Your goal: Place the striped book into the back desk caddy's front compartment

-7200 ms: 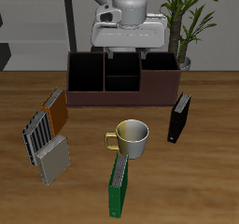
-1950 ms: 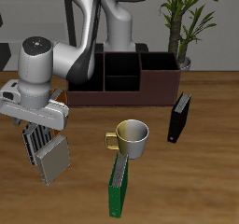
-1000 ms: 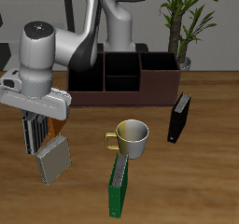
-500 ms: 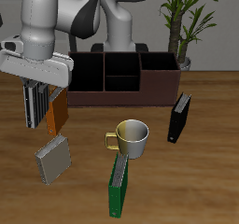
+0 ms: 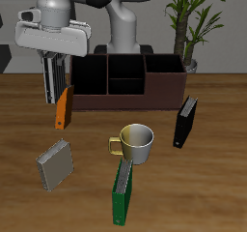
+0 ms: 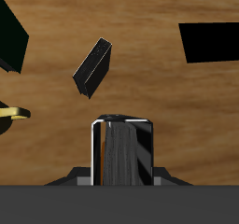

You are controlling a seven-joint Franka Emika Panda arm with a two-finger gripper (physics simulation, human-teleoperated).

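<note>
My gripper (image 5: 55, 62) is shut on the striped book (image 5: 53, 83) and holds it upright in the air, above the table and beside the end of the back desk caddy (image 5: 164, 93). The caddy is a wide, low reddish-brown box with a black inside, standing at the back of the table. Its front compartment (image 5: 125, 85) is the small middle cell behind the front wall, and it looks empty. In the wrist view the striped book (image 6: 121, 162) stands between my fingers (image 6: 94, 146), with my gripper (image 6: 121, 127) around its top edge.
An orange-brown book (image 5: 63, 107) stands tilted on the table just below the held book. A plain grey book (image 5: 55, 164) lies nearer the front edge. A mug (image 5: 138, 142), a green book (image 5: 121, 192), a black book (image 5: 185, 122) and a potted plant (image 5: 188, 23) are also there.
My gripper has closed on the striped book, lifted it off the table and carried it up and back toward the caddy. The orange-brown book has shifted.
</note>
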